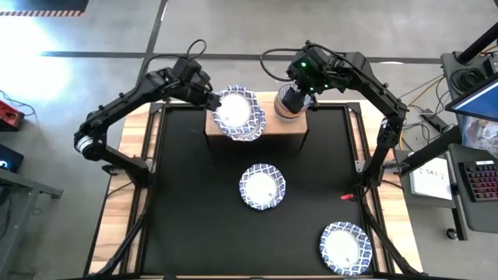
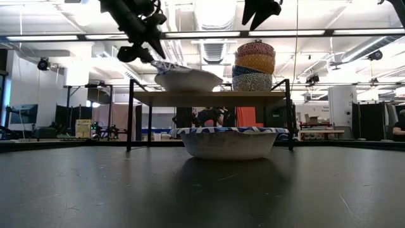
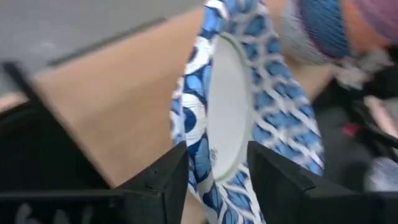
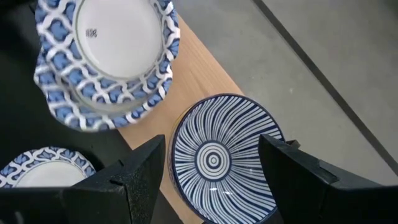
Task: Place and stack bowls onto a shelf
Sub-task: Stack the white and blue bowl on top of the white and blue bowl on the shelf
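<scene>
A white bowl with a blue-patterned rim (image 1: 236, 109) sits tilted on a second one (image 1: 250, 131) on the wooden shelf (image 1: 292, 136). My left gripper (image 1: 212, 99) is partly open around its rim at the shelf's left end. In the low view the bowl (image 2: 188, 79) has its left side raised under that gripper (image 2: 150, 56). The stack of small bowls (image 2: 254, 66) stands on the shelf's right part. My right gripper (image 4: 211, 149) hangs open above the stack's top bowl (image 4: 214, 158), which is blue-striped inside, and touches nothing. Two more white bowls (image 1: 262, 187) (image 1: 345, 247) rest on the black tabletop. My left gripper is partly open around the upper white bowl's rim (image 3: 208, 165) on the side toward the table's left, one finger inside the bowl and one outside. The fingers come slanting down from the left. The bowl is tilted, left side raised, its far side resting on the bowl beneath (image 4: 81, 115).
The nearer white bowl (image 2: 228, 140) stands in front of the shelf's thin black legs (image 2: 130, 117). Wooden boards border the black tabletop (image 1: 194, 210) on both sides. Cables, a keyboard and papers lie off the table's right edge.
</scene>
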`<act>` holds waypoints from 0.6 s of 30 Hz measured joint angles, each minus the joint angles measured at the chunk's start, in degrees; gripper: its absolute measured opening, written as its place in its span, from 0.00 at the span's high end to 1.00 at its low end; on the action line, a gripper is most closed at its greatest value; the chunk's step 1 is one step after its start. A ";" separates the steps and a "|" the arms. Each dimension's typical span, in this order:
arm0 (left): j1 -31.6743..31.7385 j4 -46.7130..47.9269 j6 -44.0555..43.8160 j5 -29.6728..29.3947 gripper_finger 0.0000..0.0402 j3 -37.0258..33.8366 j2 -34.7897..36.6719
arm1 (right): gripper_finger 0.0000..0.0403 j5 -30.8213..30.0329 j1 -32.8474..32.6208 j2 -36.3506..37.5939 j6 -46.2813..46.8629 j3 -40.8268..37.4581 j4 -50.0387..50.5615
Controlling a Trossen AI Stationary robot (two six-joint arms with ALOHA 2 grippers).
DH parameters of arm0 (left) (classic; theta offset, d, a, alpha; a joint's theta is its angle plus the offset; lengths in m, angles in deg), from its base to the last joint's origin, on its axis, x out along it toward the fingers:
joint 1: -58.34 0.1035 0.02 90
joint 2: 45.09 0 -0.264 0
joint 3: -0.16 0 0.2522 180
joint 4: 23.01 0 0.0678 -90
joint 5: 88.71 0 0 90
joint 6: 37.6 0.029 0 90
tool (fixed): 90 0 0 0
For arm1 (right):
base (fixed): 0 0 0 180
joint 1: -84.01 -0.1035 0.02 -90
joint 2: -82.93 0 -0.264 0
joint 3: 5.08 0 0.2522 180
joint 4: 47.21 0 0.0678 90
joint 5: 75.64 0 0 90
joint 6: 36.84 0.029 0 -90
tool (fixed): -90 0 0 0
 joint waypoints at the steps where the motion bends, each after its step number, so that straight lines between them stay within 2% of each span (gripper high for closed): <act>1: 0.00 0.00 0.10 1.65 0.63 0.00 0.00 | 0.39 0.00 0.00 0.00 0.00 0.00 -0.02; 3: -0.04 0.00 0.01 1.88 0.63 0.00 0.02 | 0.39 0.00 0.00 0.00 0.00 0.00 -0.06; 6: 0.15 -0.02 -0.35 -0.85 0.66 0.00 0.02 | 0.39 -0.01 0.00 0.00 0.15 0.00 -0.08; 15: 0.85 -0.04 -0.36 -3.08 0.93 0.00 -1.10 | 0.39 -0.01 0.00 0.00 0.05 0.00 -0.08; 18: 0.84 -0.18 -0.23 -3.09 0.98 0.02 -2.12 | 0.39 -0.01 0.00 0.00 0.00 0.00 -0.10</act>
